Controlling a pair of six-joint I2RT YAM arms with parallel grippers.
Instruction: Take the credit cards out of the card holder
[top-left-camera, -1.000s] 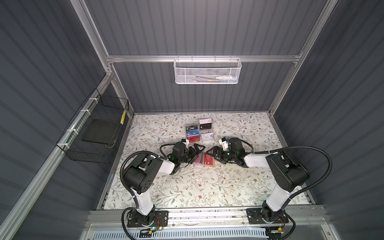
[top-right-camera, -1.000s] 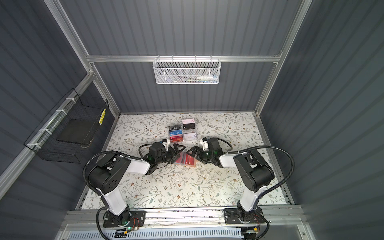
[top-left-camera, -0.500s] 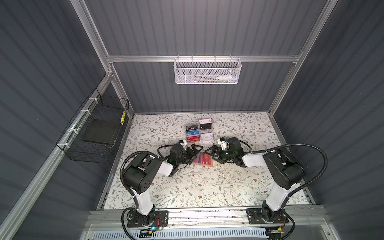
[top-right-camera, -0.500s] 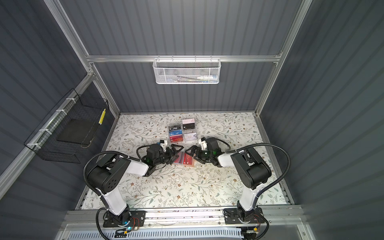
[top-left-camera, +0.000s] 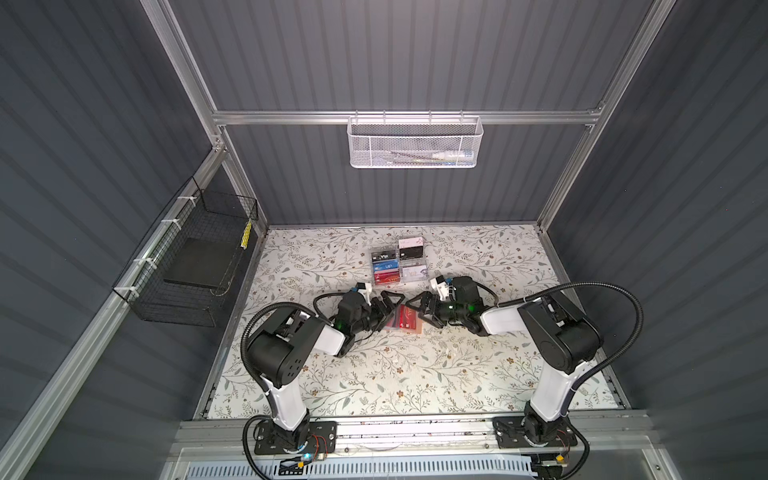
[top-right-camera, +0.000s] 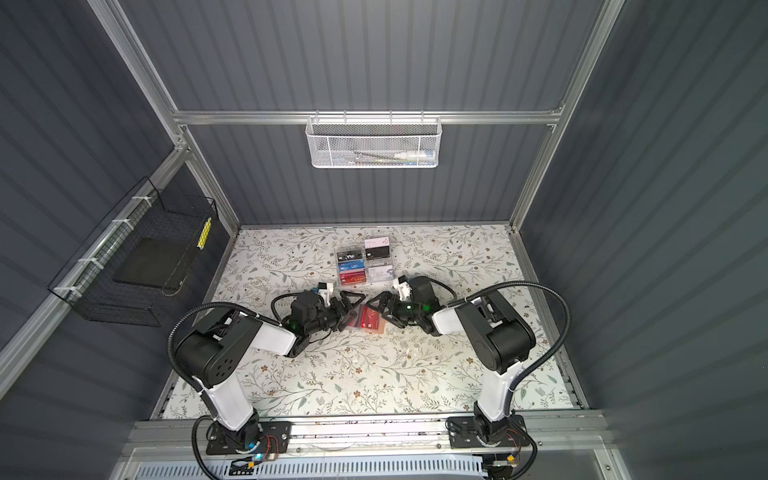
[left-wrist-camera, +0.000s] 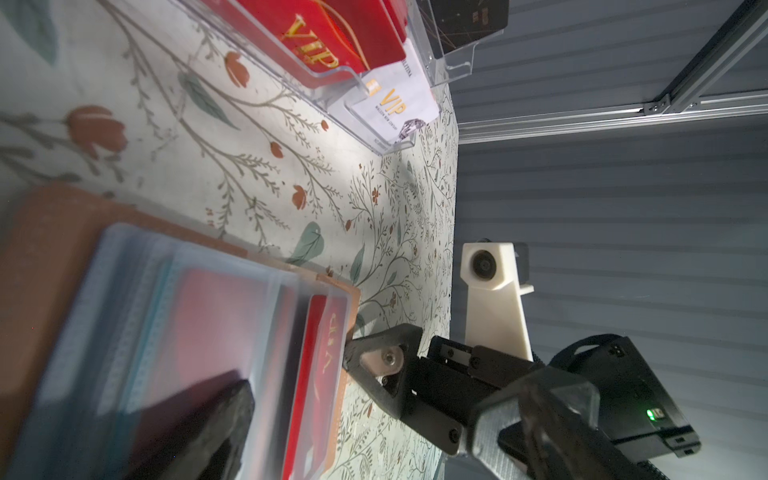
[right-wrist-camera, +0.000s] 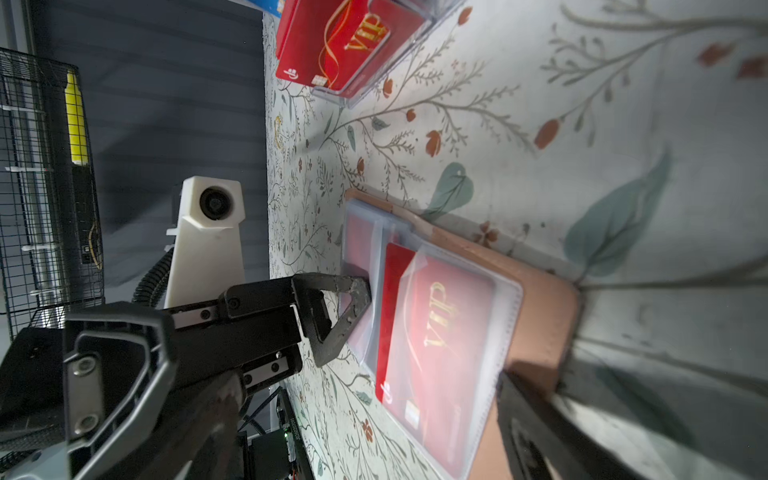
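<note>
The card holder lies open on the floral table between both arms, its peach cover down and its clear sleeves up. A red credit card with gold VIP lettering sits in the top sleeve, one end sticking out. My left gripper is open; one of its fingers rests on the left page's sleeve. My right gripper is open at the holder's right edge, one of its fingers over the peach cover, nothing gripped.
A clear acrylic rack with several VIP cards stands just behind the holder. A black wire basket hangs on the left wall and a white mesh basket on the back rail.
Both grippers have shifted a little to the left. The right jaws have narrowed very slightly. The holder has slid slightly to the left.
</note>
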